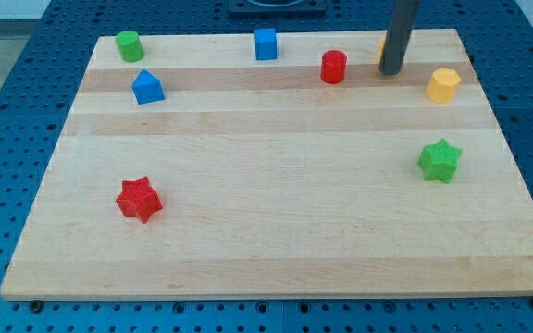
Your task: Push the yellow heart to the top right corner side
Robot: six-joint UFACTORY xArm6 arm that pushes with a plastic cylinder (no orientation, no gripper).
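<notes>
Yellow heart, mostly behind my tip

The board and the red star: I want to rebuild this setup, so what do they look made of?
The board looks like pale wood, joined from long strips: lengthwise grain and bands of differing tone show, with a smooth, matte finish. The red star looks like moulded or printed plastic: uniform saturated colour, crisp edges, faint sheen. Neither can be confirmed from this view.

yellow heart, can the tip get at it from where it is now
Probably yes. My tip stands right in front of a yellow block, mostly hidden behind the rod, shape unclear. Nothing lies between them.
</notes>
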